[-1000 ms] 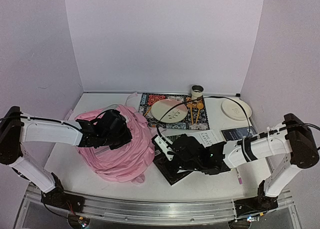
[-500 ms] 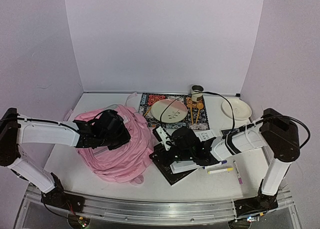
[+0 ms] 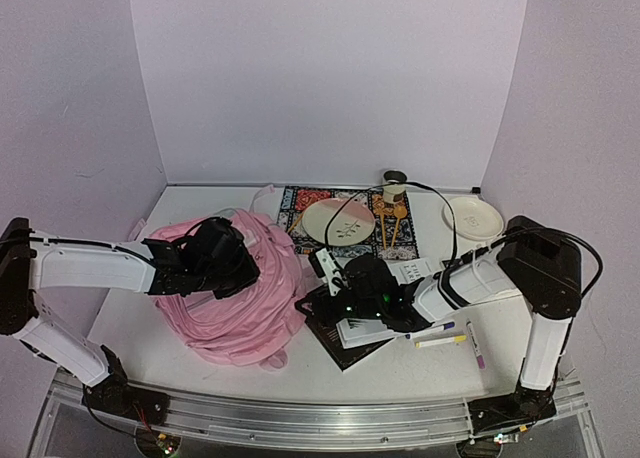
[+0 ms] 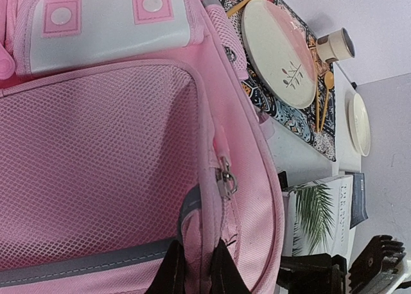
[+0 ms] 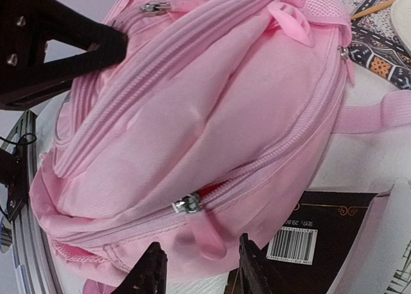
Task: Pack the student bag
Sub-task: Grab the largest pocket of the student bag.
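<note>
The student bag (image 3: 235, 313), a soft pink backpack, lies on the left half of the table. My left gripper (image 3: 238, 268) rests on top of it, shut on a ridge of pink fabric beside a zip (image 4: 196, 268). My right gripper (image 3: 312, 296) is at the bag's right side and stands open (image 5: 200, 268). A pink pull tab (image 5: 209, 239) hangs between its fingers, which are not closed on it. The metal zip slider (image 5: 186, 204) sits just above the tab, and the zip (image 5: 257, 172) beside it gapes a little, showing red inside.
A black book (image 3: 345, 350) and a white book with a palm-leaf cover (image 4: 318, 217) lie right of the bag, under my right arm. Pens (image 3: 440, 338) lie further right. Behind are a patterned mat (image 3: 300, 206), a plate (image 3: 338, 221), a cup (image 3: 394, 184) and a second plate (image 3: 472, 216).
My right arm is still over the books at the bag's side, and its jaws have opened. My left gripper has kept its hold on the bag.
</note>
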You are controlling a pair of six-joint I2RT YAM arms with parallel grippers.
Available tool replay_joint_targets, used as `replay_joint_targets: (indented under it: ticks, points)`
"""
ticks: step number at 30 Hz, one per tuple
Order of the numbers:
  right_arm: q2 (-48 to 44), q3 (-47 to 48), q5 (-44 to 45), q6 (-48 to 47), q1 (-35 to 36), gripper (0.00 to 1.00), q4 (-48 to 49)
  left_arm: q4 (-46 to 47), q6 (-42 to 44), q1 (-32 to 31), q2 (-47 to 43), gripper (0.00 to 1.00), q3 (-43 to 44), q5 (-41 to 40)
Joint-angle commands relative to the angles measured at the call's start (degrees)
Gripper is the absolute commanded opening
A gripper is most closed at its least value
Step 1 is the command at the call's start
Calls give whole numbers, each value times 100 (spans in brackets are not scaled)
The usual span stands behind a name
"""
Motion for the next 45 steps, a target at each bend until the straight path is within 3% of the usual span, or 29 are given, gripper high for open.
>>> replay_joint_targets:
  ticks: [1, 14, 23, 29, 45]
  points:
    - [86, 57, 292, 46, -25, 40, 196, 55, -109, 25, -388, 0, -50, 64]
    - [420, 291, -870, -93, -21, 36, 403, 48, -143, 27, -497, 0, -21, -5]
    - [223, -166, -831, 71, -22, 23, 550, 46, -108, 28, -423, 0, 80, -63]
    - [353, -182, -534, 286, -25, 29, 632, 48, -98, 25, -436, 0, 82, -9]
    - [827, 314, -512, 168, -26, 27, 690, 46, -134, 26, -566, 0, -9, 75]
